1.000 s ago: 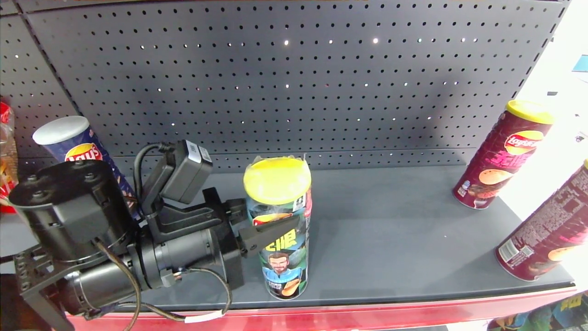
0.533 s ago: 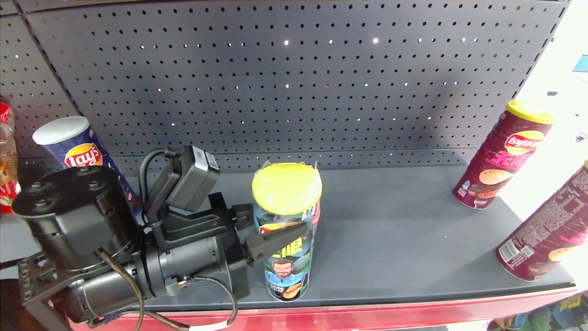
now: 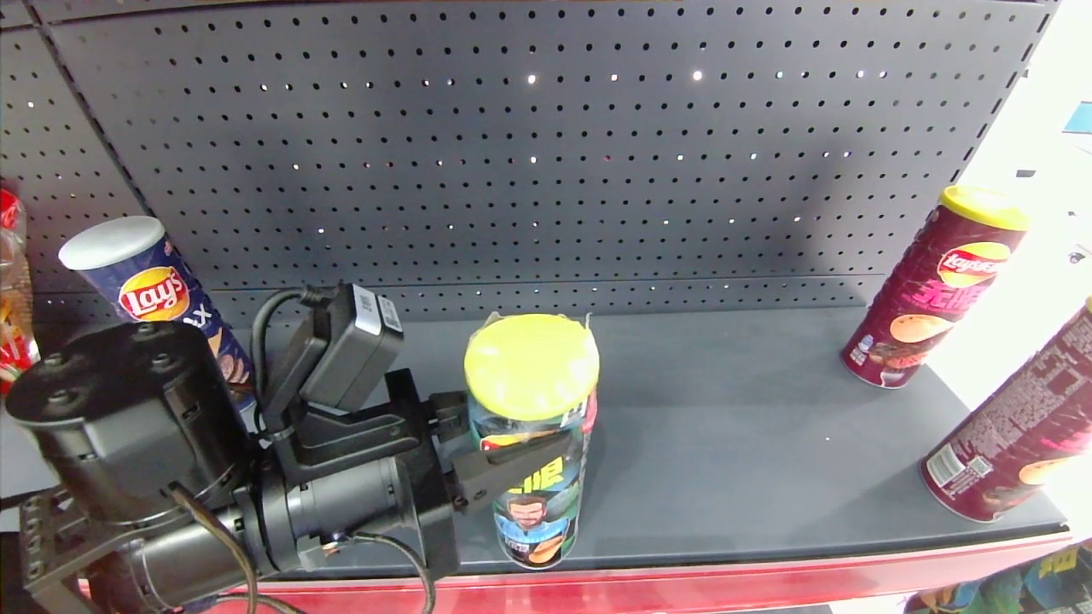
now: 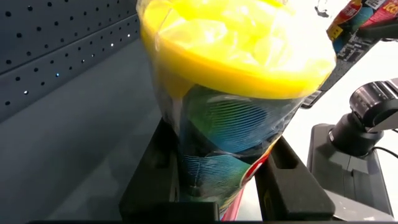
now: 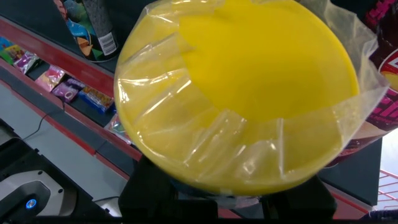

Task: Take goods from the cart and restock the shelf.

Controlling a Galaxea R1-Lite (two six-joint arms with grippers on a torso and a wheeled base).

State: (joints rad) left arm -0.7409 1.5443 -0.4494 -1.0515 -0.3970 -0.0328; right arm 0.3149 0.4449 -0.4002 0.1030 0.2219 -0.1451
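Left gripper (image 3: 512, 431) clenched on a yellow-lidded can (image 3: 533, 503); right gripper (image 5: 224, 205) clasping a second can (image 5: 242, 87).
Left gripper: one finger across the can's front, the other behind it, gripping at mid-height from the left. Can: upright, green-and-blue wrap, loose clear film round the lid, at the shelf's (image 3: 725, 443) front edge, left of middle; whether its base touches the shelf cannot be told. Second can: seen from above in the right wrist view, yellow lid under crinkled clear film, dark fingers on either side below it. Blue can (image 3: 149, 273): white lid, back-left of the shelf, against the pegboard (image 3: 529, 170), behind the left arm. Maroon can (image 3: 934, 290): yellow lid, back-right, near the pegboard. Another maroon can (image 3: 1015, 426): front-right corner, partly cut by the view's edge. Red bag (image 3: 13, 298): far left edge.
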